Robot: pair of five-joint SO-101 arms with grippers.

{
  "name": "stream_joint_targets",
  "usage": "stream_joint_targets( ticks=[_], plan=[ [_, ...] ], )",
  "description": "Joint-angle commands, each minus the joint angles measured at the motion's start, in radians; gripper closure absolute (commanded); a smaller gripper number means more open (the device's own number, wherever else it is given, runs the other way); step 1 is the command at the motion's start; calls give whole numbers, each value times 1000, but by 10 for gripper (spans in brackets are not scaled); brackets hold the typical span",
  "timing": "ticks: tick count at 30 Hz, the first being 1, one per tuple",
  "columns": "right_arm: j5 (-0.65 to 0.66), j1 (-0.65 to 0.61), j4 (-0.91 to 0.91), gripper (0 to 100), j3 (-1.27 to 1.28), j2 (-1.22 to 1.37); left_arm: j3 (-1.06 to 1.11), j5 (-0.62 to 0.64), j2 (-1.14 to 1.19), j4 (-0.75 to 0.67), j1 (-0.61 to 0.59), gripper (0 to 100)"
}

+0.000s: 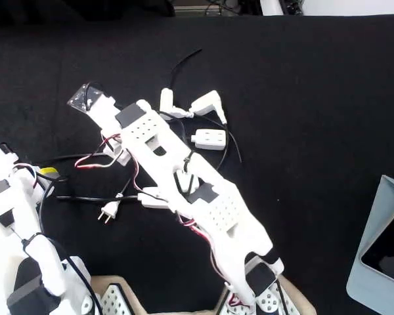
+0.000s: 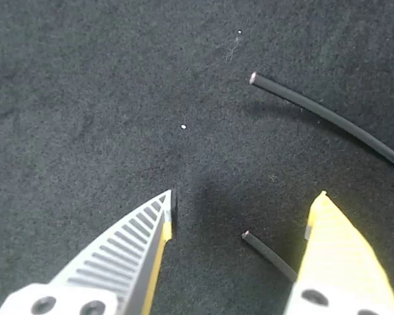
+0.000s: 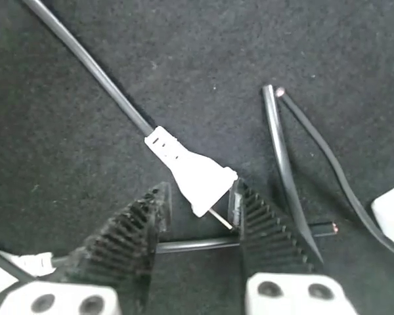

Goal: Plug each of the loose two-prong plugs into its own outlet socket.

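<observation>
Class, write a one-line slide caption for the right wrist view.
Right gripper straddles a white two-prong plug on black cloth.

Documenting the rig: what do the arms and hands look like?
The left arm and right arm are white plastic with black motors; red and white wires run along the right. The left hand has one grey ribbed finger, one yellow; the right hand has black ribbed fingers.

Robotics lab bench, by the look of it: a black felt-like cloth (image 1: 315, 98) over the whole table, a white plastic robot arm (image 1: 217, 203) trailing bare red and white wiring (image 1: 95, 161), a grey-blue slanted box (image 1: 377, 262) at the edge.
</observation>
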Motion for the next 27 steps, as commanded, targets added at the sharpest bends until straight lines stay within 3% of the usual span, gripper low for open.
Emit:
stream_joint_targets(
  ticks=[1,11,19,27],
  plan=[
    [6,-20,9,848,-59,-84,-7,-2,-28,-18,1,677],
    [8,-58,0,776,-27,-10,-7,-2,-28,-18,1,678],
    [12,0,-52,824,-27,42,-7,-2,-28,-18,1,678],
    [101,11,-58,884,-22,44,-7,-2,-28,-18,1,678]
  ],
)
